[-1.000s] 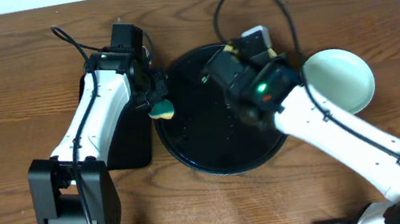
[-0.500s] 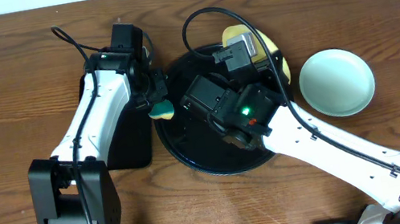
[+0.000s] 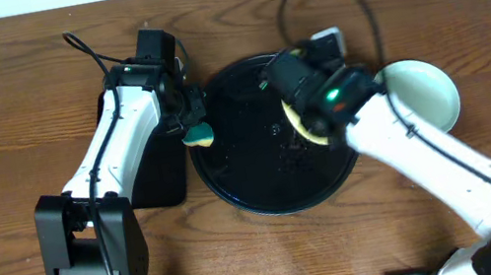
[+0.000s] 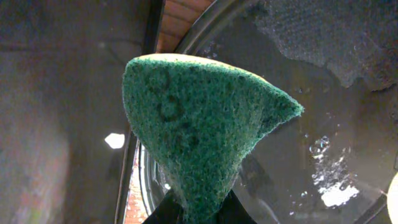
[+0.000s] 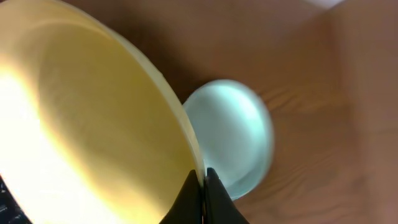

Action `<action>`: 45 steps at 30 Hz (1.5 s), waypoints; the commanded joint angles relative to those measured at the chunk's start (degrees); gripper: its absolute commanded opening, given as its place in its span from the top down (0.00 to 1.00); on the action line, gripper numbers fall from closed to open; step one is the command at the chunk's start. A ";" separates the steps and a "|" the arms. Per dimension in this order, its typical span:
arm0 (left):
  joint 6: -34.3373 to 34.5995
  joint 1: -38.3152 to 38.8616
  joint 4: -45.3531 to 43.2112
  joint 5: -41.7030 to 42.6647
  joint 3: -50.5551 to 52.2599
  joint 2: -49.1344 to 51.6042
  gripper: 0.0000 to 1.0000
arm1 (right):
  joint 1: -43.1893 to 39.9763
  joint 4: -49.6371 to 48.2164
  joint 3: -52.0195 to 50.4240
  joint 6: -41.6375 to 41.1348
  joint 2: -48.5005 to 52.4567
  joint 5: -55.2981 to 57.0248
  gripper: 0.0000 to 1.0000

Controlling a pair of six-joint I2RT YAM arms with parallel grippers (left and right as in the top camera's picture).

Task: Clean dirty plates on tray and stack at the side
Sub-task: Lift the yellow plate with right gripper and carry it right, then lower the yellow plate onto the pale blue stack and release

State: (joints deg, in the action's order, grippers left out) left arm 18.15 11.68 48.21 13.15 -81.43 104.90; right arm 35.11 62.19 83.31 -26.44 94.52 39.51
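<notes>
Far left: small black tray (image 3: 156, 167) on the table (image 3: 2, 118), partly under the left arm.

Next: left gripper (image 4: 198, 214), fingers pinched tight on a green sponge (image 4: 199, 124), hanging just at the left rim of the round tray (image 3: 253, 181).

On the round tray: shine and water drops, no plate seen lying flat.

Over its right part: right gripper (image 5: 204, 186), fingers squeezed together on the rim of the yellow plate (image 5: 81, 124). Tipped up on its edge, lifted off the round tray. No red smears showing in the wrist view.

Far right: one mint plate (image 3: 424, 98) flat on the table, just beside the round tray, looking clean.

Third plate not seen. Maybe under the mint plate, but cannot tell.

Probably well along. Wiping likely over for the yellow plate. Left to do, by the look of it: setting the yellow plate down on the mint plate at the side, then checking for any plate not yet wiped.
</notes>
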 commanded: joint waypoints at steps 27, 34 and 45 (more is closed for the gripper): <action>-0.35 -0.04 0.42 -0.81 0.33 -0.07 0.93 | -61.75 -8.92 -16.46 8.87 -1.25 -48.17 0.99; -0.59 -0.04 0.37 -1.51 0.31 -0.07 0.92 | -60.54 -20.37 -25.29 9.16 -1.22 -50.16 0.99; -3.43 -2.47 2.23 -5.68 -1.09 -4.63 0.92 | -52.81 -26.80 -26.32 9.25 -1.22 -46.93 0.66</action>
State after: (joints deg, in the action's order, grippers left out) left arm 16.29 10.63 49.84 9.89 -81.43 104.18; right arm -18.85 35.66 57.01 -17.47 94.48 -9.02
